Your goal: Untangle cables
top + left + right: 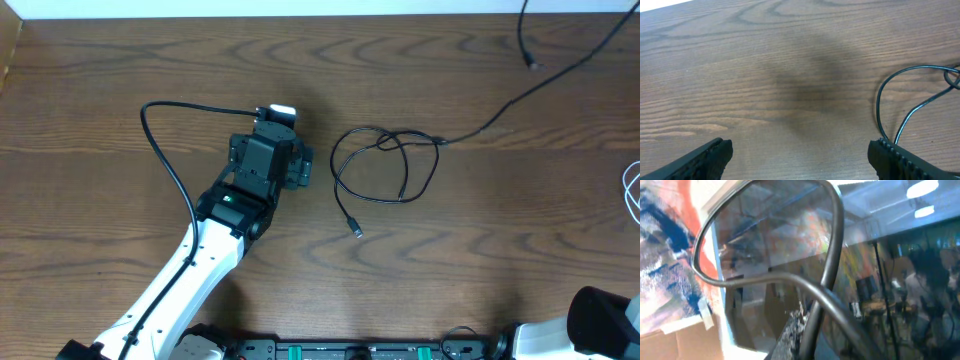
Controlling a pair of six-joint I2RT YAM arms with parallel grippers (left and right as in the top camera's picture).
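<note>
Left gripper [801, 148]: fingers [715, 152] stood wide apart, nothing between them, only bare wood-grain table [790, 60] ahead. A small green light [230, 197] showed on the left arm [180, 275] behind the gripper (any lettering on the housing too small to read). The arm's own black lead [165, 155] arched out on the gripper's left.

Black cable [385, 142]: lay flat on the table just to the right of the left gripper, near it but not touching. It was coiled in a loose loop with strands crossing at the top. In the left wrist view its nearest curve [879, 107] sat beside the right-hand finger. One plug [357, 232] trailed out of the loop, pointing back toward the robot's side. The long tail ran the other way, so the cable's long axis went diagonally, from right of the gripper to the far right corner.

White cable [632, 190]: only an edge of its loops seen, well to the right of the left gripper.

Right gripper [792, 337]: fingers pressed together, holding nothing I could make out. A thick dark cord [832, 255] looped across its view.
</note>
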